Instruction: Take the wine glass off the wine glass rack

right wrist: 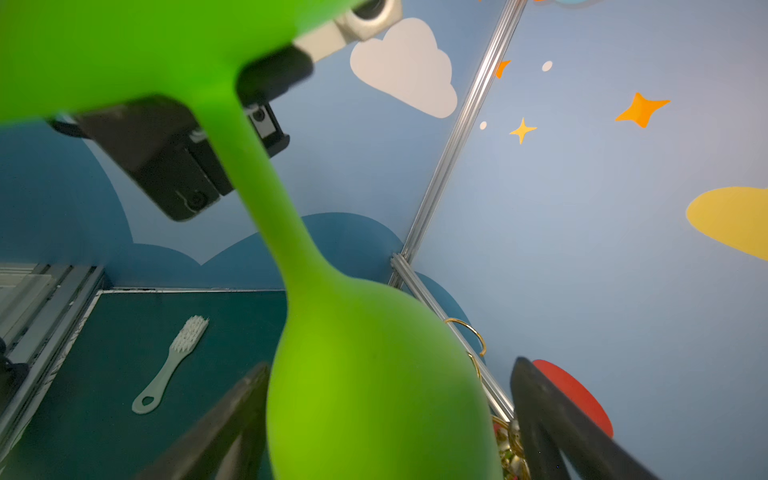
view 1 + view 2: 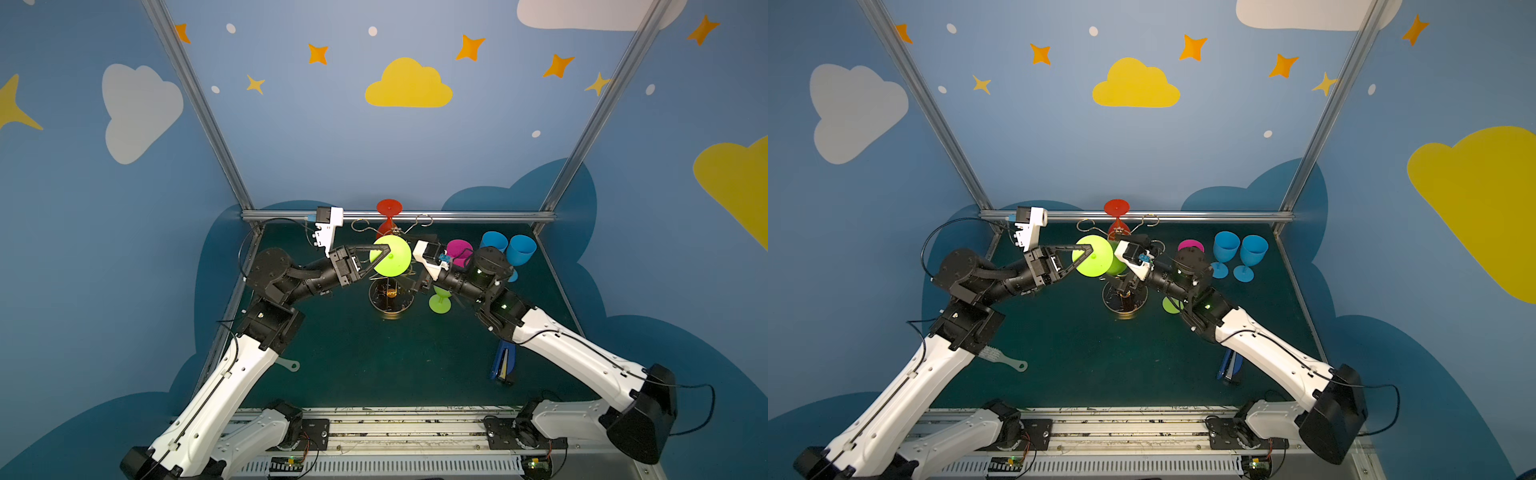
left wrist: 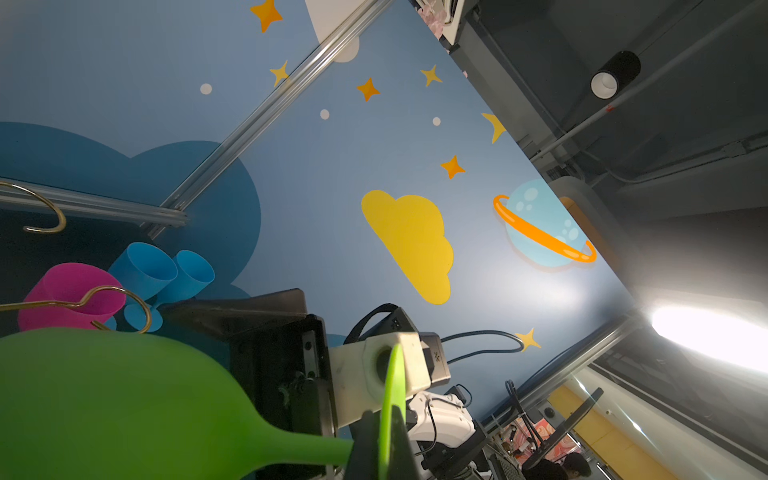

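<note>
A: Green plastic in the grip: pinching the wine glass [image 2: 392,255] by the rim of its foot, with the left gripper [image 2: 386,250] closed firmly on that thin disc. Holding it upside down at the top of the wine glass rack [image 2: 382,309], among the arms, foot upward and bowl downward.

B: And the right gripper [image 1: 390,363]? Doing what?

A: Standing wide open, one finger on each side of the bowl. Not pressing it, judging from the wrist view. Holding nothing.

B: Seeing the stem free of the gold loop [image 3: 143,303], or not?

A: Not managing to tell. Passing very close beside the bowl in both wrist views, but hiding the meeting place of stem and wire.

B: Fearing what, then?

A: Fearing first a pull with the stem caught in the loop: dragging the whole rack, perhaps tipping it, and shaking the red glass [image 2: 389,216] hanging on the far arm.

B: And the grip itself?

A: Looking weak, probably. Pinching only the edge of a smooth flat foot, so risking a swing or a slip of the glass when moving fast or sideways.

B: Worrying also about the open fingers?

A: Yes. Closing too low or too hard, maybe pushing the bowl against the wire, or catching the wire together with the bowl. Also crowding both grippers close together above the post, so risking a knock between them.

B: Advising what?

A: Sliding outward slowly along the arm, and lifting only after clearing the loop.
</note>
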Tool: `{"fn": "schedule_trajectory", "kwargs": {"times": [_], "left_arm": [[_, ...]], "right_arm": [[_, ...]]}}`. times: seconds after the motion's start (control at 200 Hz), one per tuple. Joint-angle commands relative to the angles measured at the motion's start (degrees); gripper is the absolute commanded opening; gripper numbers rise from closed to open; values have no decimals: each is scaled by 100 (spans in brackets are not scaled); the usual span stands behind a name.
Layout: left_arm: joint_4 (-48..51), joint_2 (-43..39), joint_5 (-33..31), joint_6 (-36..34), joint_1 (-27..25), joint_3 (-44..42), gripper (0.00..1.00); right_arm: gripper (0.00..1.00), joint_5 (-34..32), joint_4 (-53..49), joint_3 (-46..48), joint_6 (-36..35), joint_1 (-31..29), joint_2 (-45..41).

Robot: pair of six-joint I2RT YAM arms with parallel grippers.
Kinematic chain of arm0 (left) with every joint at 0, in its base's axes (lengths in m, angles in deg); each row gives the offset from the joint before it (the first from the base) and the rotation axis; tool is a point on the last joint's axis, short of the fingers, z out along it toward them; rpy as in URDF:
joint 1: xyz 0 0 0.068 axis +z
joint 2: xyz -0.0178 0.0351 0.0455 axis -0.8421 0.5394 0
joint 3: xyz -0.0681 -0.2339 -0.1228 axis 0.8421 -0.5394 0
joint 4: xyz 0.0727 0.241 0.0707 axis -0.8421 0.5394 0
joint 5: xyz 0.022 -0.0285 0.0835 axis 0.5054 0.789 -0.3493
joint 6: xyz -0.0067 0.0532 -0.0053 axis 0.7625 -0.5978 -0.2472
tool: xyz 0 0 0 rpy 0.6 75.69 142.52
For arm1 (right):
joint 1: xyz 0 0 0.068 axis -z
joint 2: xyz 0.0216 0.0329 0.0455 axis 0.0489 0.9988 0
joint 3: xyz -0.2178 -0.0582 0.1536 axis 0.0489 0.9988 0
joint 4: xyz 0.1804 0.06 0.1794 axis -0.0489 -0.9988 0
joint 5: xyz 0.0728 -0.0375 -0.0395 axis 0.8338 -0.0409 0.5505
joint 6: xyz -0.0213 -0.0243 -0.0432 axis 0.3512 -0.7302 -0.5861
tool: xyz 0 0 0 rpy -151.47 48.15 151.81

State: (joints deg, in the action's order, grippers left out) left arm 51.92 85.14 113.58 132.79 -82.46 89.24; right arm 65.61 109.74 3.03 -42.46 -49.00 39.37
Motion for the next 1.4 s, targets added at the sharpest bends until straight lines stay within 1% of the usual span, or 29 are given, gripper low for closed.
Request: {"fn": "schedule_trajectory", "kwargs": {"times": [0.0,0.24,0.36,0.411,0.511,0.561,0.601,0.646,0.706,0.721,0.751,0.776,0.811,0.856,0.936,1.011,1.091,1.176,1.201,1.302,1.397], "left_arm": [[-358,-21,156,157,31,132,3],[-689,49,345,423,93,127,3],[-725,62,383,461,133,116,3],[-738,45,383,461,155,112,3],[-783,15,384,416,186,117,3],[-734,16,394,354,203,148,5],[-672,13,405,275,213,158,10],[-600,6,396,180,216,160,22],[-498,-24,390,8,247,143,32],[-463,-35,360,-51,245,135,37],[-393,-65,315,-185,252,125,50],[-286,-102,266,-320,260,117,60],[-77,-162,170,-629,273,135,68],[381,-241,-31,-1153,286,179,74],[1139,-395,-609,-2219,286,218,77],[1163,-513,-918,-3196,287,80,77],[824,-598,-1259,-4195,269,-178,77],[27,-662,-1468,-5308,197,-673,75],[-226,-664,-1470,-5758,171,-815,74],[-723,-622,-1671,-7186,-32,-1164,71],[-932,-551,-1638,-8072,-185,-1287,67]], "right_arm": [[88,184,257,-232,302,24,153],[87,221,484,-204,625,23,325],[82,203,501,-187,733,31,313],[78,173,437,-193,774,28,292],[65,103,313,-172,868,23,224],[60,72,297,-143,929,23,168],[56,57,303,-118,967,27,128],[52,9,248,-106,1034,25,69],[47,-14,-32,-150,1111,23,-46],[46,-9,-104,-158,1129,23,-85],[45,-12,-259,-173,1145,23,-147],[44,-36,-381,-185,1175,18,-201],[44,-87,-554,-182,1229,15,-302],[43,-217,-863,-202,1324,15,-444],[39,-479,-1557,-258,1494,14,-730],[36,-636,-2301,-345,1587,14,-995],[34,-821,-3152,-543,1708,10,-1193],[32,-971,-4012,-776,1811,14,-1319],[31,-988,-4207,-827,1844,10,-1356],[27,-986,-4747,-928,1982,7,-1465],[26,-949,-5121,-1034,2049,8,-1462]]}}
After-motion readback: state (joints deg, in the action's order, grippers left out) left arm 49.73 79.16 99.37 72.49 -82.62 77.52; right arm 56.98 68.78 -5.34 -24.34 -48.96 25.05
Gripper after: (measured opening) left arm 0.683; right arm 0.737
